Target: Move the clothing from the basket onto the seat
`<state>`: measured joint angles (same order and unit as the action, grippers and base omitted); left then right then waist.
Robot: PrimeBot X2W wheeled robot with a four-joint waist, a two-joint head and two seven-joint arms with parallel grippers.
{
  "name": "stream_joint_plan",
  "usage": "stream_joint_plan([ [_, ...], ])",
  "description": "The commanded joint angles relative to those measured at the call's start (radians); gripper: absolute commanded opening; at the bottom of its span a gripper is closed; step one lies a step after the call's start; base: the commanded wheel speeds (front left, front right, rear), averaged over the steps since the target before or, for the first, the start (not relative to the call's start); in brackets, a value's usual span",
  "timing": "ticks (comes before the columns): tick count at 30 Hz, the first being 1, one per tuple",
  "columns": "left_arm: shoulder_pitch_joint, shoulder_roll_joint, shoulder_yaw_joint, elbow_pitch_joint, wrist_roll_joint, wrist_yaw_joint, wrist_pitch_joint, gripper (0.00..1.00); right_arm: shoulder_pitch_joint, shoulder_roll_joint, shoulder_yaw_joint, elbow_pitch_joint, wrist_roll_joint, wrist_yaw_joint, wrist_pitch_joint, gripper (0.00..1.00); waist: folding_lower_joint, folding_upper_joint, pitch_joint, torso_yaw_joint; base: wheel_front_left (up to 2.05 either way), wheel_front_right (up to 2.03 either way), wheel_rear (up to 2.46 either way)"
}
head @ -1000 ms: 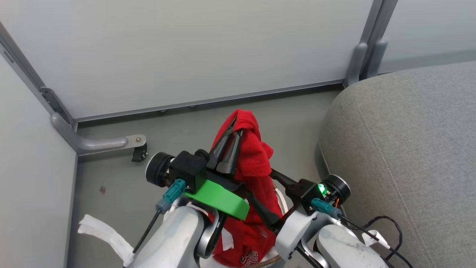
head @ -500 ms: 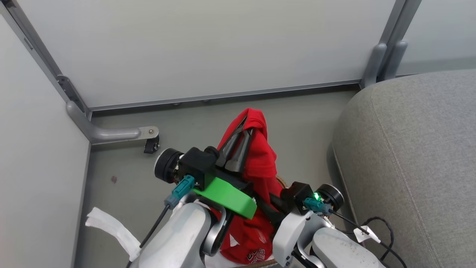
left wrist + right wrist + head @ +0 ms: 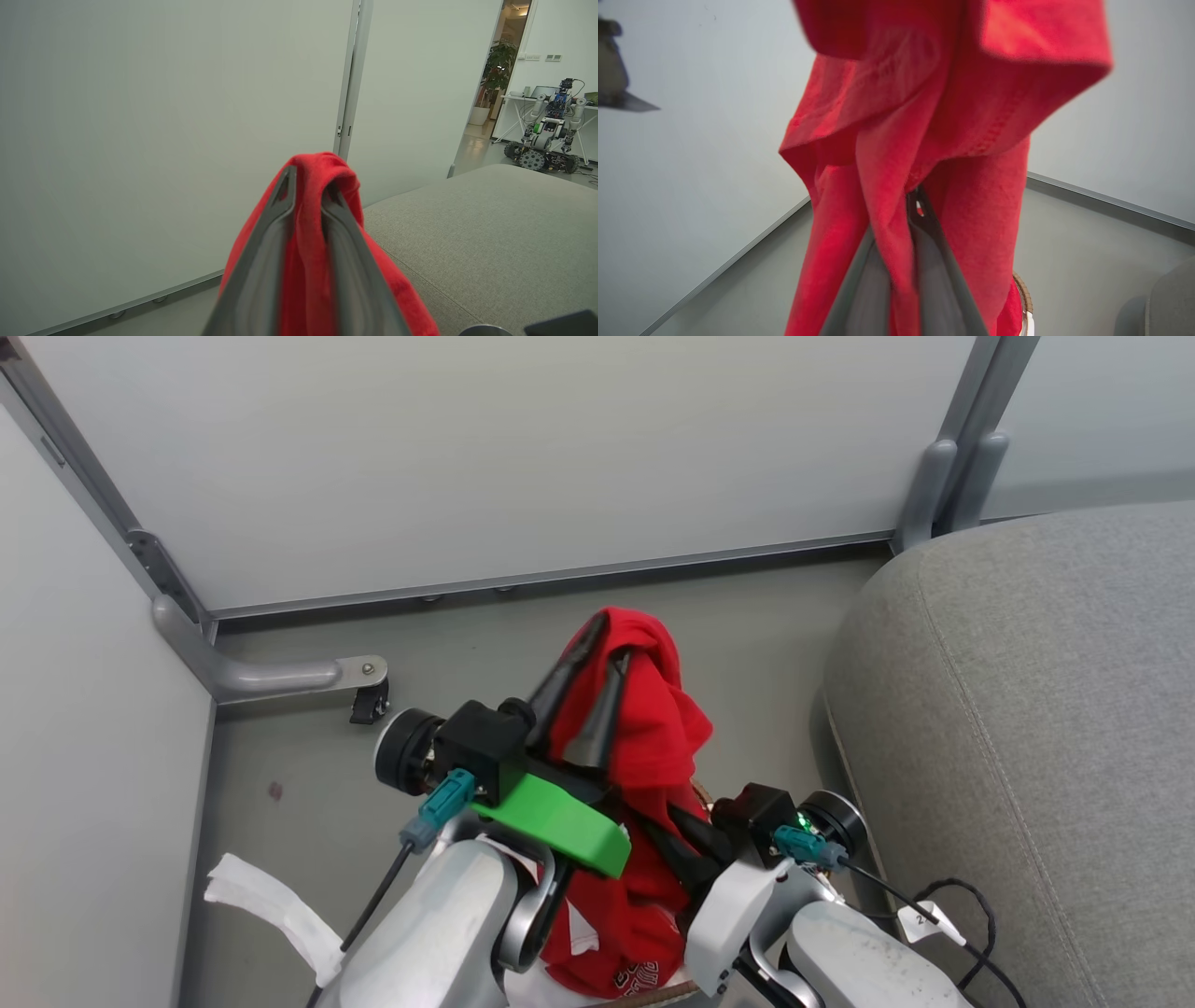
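A red garment (image 3: pixel 653 728) hung lifted above the grey floor (image 3: pixel 308 756), in front of a pale wall panel (image 3: pixel 467 457). The left gripper (image 3: pixel 607 642) pointed upward with the garment's top fold draped over its tips. Its two dark fingers (image 3: pixel 261 261) stood a narrow way apart with red cloth filling the gap. It could not be told whether they pinched the cloth or merely carried it. Lower down, the right gripper (image 3: pixel 680 826) was closed tight on a bunched fold of the same garment, with cloth squeezed between its jaws. The garment's tail trailed down toward the basket (image 3: pixel 1023 293), whose brown woven rim showed just beneath it. The grey sofa (image 3: pixel 1027 709) stood to the robot's right, near the hanging garment but apart from it.

The step in hand looked like carrying the garment from basket to seat, with both arms on the cloth. The next move likely called for swinging right, raising the tail clear of the sofa's rounded edge, and laying the cloth down before letting go. A loose upper hold might let the top fold flop.
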<state>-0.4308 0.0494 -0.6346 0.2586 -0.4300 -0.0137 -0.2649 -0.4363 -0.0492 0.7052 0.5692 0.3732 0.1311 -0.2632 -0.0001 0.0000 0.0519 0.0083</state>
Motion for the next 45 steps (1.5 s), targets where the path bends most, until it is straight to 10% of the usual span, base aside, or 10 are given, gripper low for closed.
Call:
stream_joint_plan([
  [1, 0.0, 0.003, 0.009, 0.005, 0.009, 0.003, 0.001, 1.0, 0.017, -0.003, -0.005, -0.008, -0.01, -0.001, -0.002, 0.0, 0.0001, 0.0, 0.0, -0.004, 0.0, 0.0, 0.0],
  [12, 0.027, 0.002, 0.081, 0.093, 0.07, -0.022, 0.001, 1.0, 0.078, -0.003, -0.092, -0.119, -0.035, -0.001, -0.002, 0.0, 0.0001, 0.0, 0.023, -0.099, 0.0, 0.0, 0.0],
  [35, 0.083, 0.006, 0.235, 0.123, 0.185, -0.084, 0.001, 1.0, 0.175, -0.002, -0.214, -0.276, -0.085, -0.001, -0.002, 0.0, 0.0001, 0.0, 0.101, -0.526, 0.0, 0.0, 0.0],
  [45, 0.038, 0.004, 0.194, 0.139, 0.199, -0.108, 0.001, 1.0, 0.18, -0.002, -0.354, -0.349, -0.168, -0.001, -0.002, 0.0, 0.0001, 0.0, 0.148, -0.551, 0.0, 0.0, 0.0],
])
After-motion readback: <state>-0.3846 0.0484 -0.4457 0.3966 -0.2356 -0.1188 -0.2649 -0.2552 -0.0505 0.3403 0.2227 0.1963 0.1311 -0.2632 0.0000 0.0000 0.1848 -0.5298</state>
